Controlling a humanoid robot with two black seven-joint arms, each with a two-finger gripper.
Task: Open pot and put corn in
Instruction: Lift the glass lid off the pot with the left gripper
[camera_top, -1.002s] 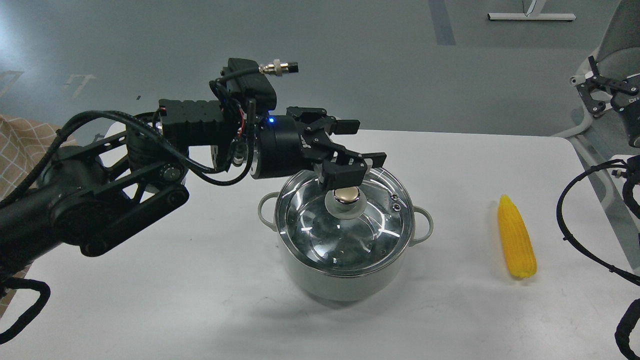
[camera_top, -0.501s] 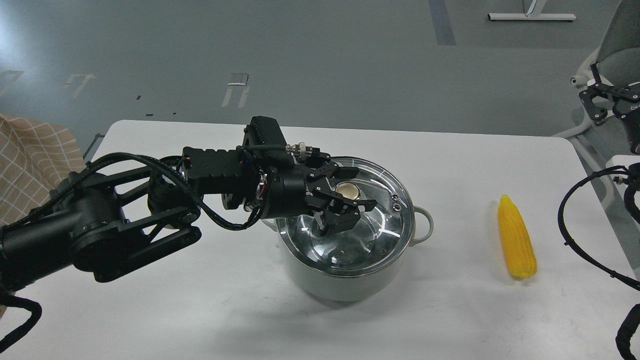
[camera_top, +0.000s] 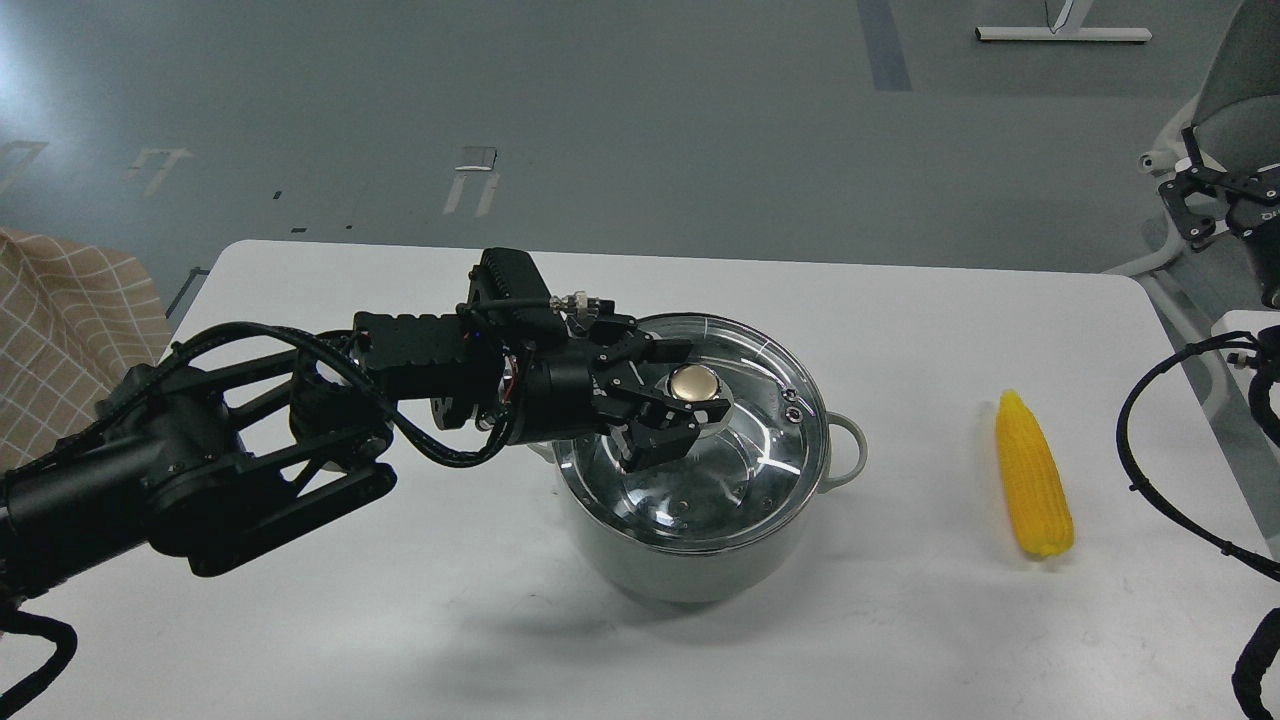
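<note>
The pale grey-green pot (camera_top: 690, 575) stands mid-table with its glass lid (camera_top: 745, 470) on it. The lid's gold knob (camera_top: 696, 382) shows at the lid's centre. My left gripper (camera_top: 686, 390) reaches in from the left, level with the knob. Its jaws are open, with one finger (camera_top: 668, 351) behind the knob and the other (camera_top: 662, 440) in front of it. The yellow corn (camera_top: 1033, 490) lies on the table to the right of the pot. My right gripper (camera_top: 1200, 200) is small and dark at the far right edge, off the table.
The white table (camera_top: 400, 600) bears only the pot and the corn. A checked tan cloth (camera_top: 60, 320) is beyond its left edge. Black cables (camera_top: 1160, 470) hang at the right edge. Grey floor lies behind.
My left gripper has come down from above the lid to the knob's level, then drawn slightly left, its fingers straddling the knob. The lid, pot and corn have not moved.
</note>
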